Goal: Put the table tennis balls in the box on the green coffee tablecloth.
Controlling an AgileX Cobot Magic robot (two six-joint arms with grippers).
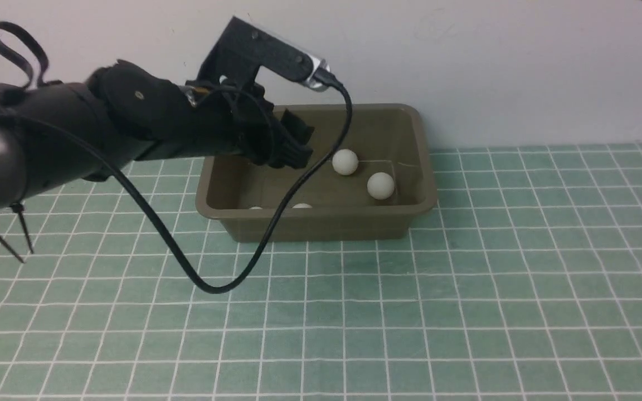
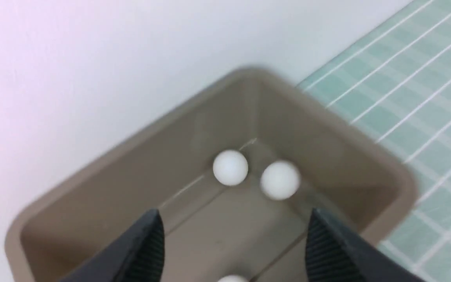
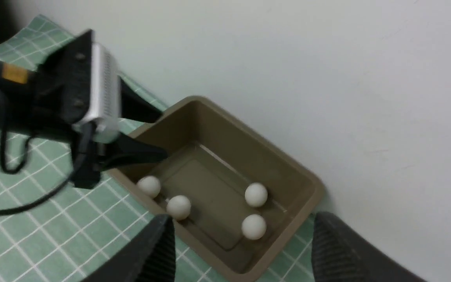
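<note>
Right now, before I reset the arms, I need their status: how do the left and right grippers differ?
The left gripper hangs over the left part of the box and shows in the front view; the right gripper is outside that view. The left gripper is close above the box; the right gripper stands farther off, with the whole box in its wrist view. Shared: both have their fingers apart and hold nothing.

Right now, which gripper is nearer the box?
Left. The left gripper hangs over the left end of the box, jaws open and empty. The right gripper, also open, stands well off, outside the front view, with the whole box ahead of it.
</note>
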